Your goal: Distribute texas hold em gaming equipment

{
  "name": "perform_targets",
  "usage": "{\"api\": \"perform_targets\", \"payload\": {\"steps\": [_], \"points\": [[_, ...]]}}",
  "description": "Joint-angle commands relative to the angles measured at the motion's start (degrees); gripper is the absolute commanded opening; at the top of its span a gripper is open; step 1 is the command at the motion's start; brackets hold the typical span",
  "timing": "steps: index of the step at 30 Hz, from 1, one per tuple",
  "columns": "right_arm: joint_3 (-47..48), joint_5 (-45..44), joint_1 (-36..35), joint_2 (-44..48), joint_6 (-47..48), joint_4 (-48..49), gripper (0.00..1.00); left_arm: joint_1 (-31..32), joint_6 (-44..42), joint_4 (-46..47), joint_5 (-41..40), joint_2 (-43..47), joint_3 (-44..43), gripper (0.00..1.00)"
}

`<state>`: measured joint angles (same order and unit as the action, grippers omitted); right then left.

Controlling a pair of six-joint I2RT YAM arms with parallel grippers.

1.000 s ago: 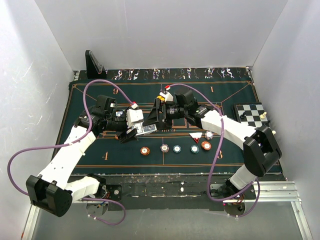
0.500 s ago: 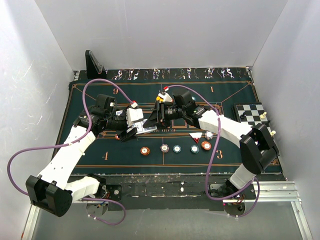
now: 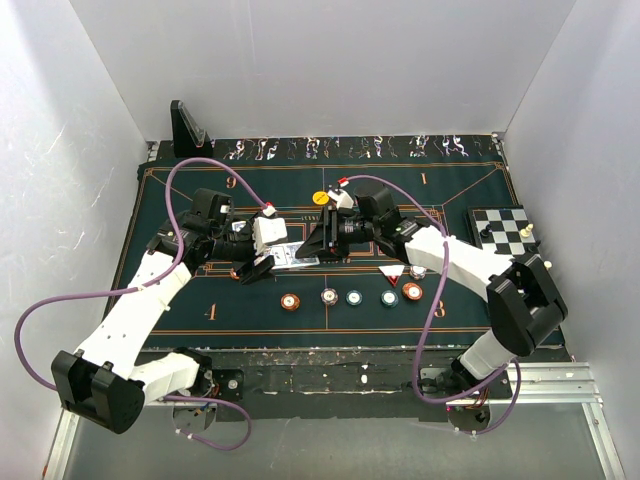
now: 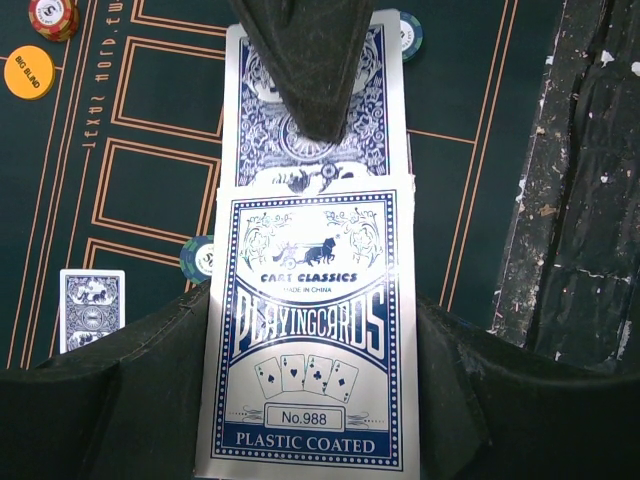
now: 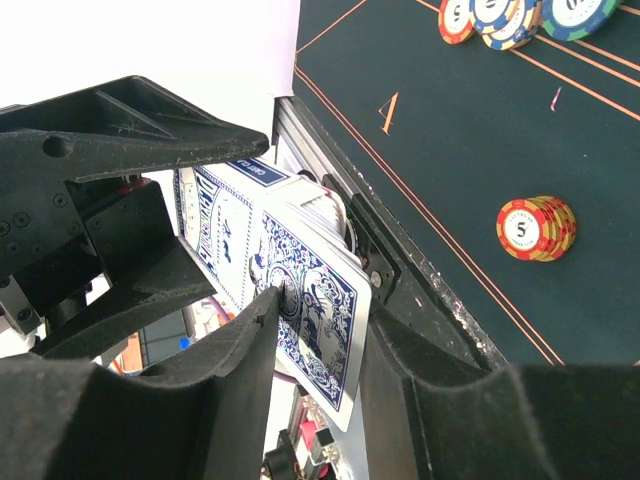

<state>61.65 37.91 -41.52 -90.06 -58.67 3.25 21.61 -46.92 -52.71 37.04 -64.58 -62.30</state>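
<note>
blue-backed card (image 4: 260, 130) | seemingly pinched by right gripper (image 5: 318, 305) | card box (image 4: 305, 330) clamped in left gripper (image 3: 263, 262)

The deck of cards (image 4: 305, 330) looks smooth and slightly shiny, like coated paper. The blue-backed card (image 5: 320, 290) is glossy too. The green mat (image 4: 150, 150) is matt cloth. The poker chips (image 5: 537, 228) look like hard, smooth plastic. The table (image 4: 580, 200) edge is black, rough, chipped.

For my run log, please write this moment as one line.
left gripper: holds card box | right gripper: pinches card from box | chips: on mat
</note>
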Motion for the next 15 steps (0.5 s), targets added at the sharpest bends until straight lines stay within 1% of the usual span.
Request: {"api": "perform_targets", "payload": {"steps": [1,15], "points": [[-2.14,-0.82,1.26,3.49,-0.56,1.94,0.41,0.28,-0.46,1.91,2.69,1.47,-2.65,0.0],[-5.31,-0.56,4.69,8.23,-0.39,1.33,0.38,0.28,1.47,4.81,3.74,2.96,-0.63,0.0]]}}
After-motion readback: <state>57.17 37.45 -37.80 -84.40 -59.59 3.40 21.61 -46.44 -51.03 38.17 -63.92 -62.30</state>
